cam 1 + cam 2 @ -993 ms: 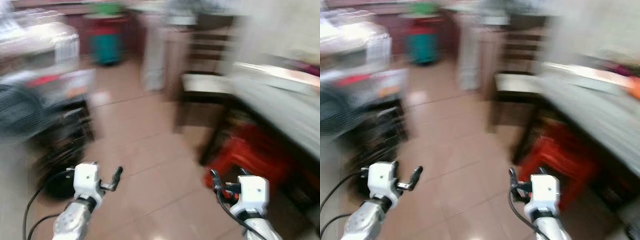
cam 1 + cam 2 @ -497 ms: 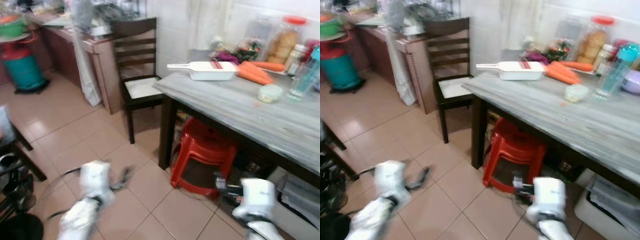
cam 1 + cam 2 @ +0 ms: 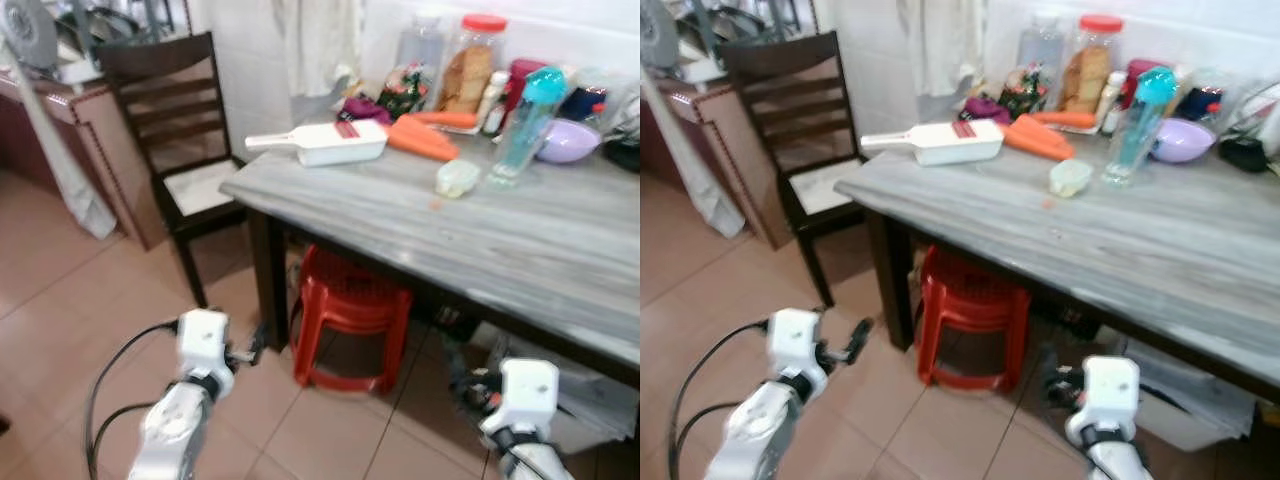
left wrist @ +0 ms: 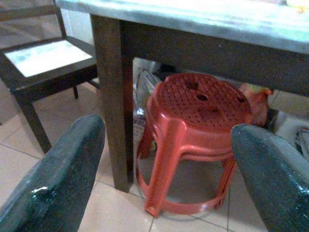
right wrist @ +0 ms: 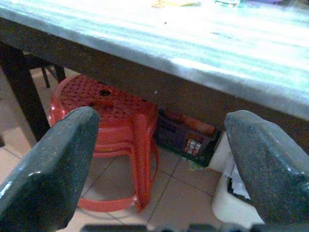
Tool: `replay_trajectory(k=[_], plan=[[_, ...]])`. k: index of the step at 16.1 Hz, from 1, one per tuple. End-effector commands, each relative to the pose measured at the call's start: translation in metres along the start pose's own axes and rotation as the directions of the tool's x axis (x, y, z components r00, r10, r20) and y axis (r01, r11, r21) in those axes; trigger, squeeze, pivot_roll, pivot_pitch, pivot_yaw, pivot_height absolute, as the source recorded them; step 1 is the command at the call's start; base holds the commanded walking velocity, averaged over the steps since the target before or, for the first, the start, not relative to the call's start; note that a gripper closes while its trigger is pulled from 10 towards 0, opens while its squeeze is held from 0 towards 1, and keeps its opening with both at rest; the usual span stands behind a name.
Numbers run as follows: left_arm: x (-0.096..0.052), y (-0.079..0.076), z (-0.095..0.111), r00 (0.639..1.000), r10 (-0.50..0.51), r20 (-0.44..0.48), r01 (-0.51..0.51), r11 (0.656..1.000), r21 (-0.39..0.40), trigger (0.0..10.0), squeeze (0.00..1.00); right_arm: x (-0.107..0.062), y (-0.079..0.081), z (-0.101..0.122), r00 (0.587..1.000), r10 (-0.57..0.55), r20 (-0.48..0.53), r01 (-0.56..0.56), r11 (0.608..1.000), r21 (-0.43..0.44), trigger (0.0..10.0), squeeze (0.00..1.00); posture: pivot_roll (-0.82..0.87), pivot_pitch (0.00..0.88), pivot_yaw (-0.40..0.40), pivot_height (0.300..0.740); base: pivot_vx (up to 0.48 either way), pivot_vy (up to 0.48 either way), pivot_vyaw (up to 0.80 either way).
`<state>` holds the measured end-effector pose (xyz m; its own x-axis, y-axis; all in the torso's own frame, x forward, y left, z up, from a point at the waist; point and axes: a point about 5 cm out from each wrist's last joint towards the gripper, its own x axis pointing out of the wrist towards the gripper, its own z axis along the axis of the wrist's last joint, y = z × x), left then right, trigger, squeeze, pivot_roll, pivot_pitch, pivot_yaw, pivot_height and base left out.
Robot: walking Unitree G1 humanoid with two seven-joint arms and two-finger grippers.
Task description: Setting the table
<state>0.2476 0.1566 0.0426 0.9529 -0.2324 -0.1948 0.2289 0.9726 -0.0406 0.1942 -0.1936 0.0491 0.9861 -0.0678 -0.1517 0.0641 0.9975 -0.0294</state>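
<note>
The robot faces the near left corner of the table [image 3: 520, 250], a grey slab on dark legs, its near edge running off to the right. Both arms are held low over the tiled floor [image 3: 70, 290], short of that edge. The left gripper [image 4: 164, 169] is spread wide, holding nothing, and points at the corner leg and the red stool [image 3: 350, 315] tucked under the table. The right gripper [image 5: 159, 159] is spread wide too, holding nothing, just below the table's edge.

On top, the near half is bare. Along the far side sit a white slicer [image 3: 320, 143], carrots [image 3: 425, 135], a small tub [image 3: 457, 177], a teal-capped bottle [image 3: 522, 120], a purple bowl [image 3: 568, 142] and jars [image 3: 470, 70]. Left of the table stands a dark chair [image 3: 170, 130], with open floor on the near left.
</note>
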Motion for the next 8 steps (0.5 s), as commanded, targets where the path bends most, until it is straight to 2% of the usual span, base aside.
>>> replay_trajectory(k=[1,2,3,4,8], plan=[[-0.008,0.014,-0.007,0.999,0.043,-0.031,-0.043,0.999,0.015,10.0,0.00,0.001,0.007,0.002,1.000,0.011,0.013,-0.012,1.000,0.019,10.0,0.00,0.07,0.000,-0.016,0.740,0.000,0.000,0.00],[-0.006,0.014,-0.003,0.998,0.059,-0.009,-0.059,0.997,0.047,10.0,0.00,0.002,0.006,0.006,0.999,-0.001,0.032,0.000,0.999,0.032,10.0,0.00,0.07,0.000,-0.016,0.740,0.000,0.000,0.00],[-0.003,0.014,0.005,0.997,0.067,0.033,-0.068,0.997,0.047,10.0,0.00,0.002,0.002,0.013,0.997,-0.028,0.069,0.024,0.998,0.058,10.0,0.00,0.07,0.000,-0.019,0.740,-0.315,0.000,0.00],[-0.003,0.014,0.012,0.995,0.077,0.063,-0.079,0.996,0.038,10.0,0.00,0.003,0.001,0.022,0.994,-0.037,0.100,0.033,0.998,0.049,10.0,0.00,0.07,0.000,-0.020,0.740,-0.394,0.000,0.00],[-0.003,0.011,0.018,0.993,0.072,0.089,-0.076,0.996,0.042,10.0,0.00,0.003,-0.002,0.038,0.983,-0.081,0.163,0.080,0.997,0.014,10.0,0.00,0.07,0.000,-0.023,0.740,-0.346,0.000,0.00]])
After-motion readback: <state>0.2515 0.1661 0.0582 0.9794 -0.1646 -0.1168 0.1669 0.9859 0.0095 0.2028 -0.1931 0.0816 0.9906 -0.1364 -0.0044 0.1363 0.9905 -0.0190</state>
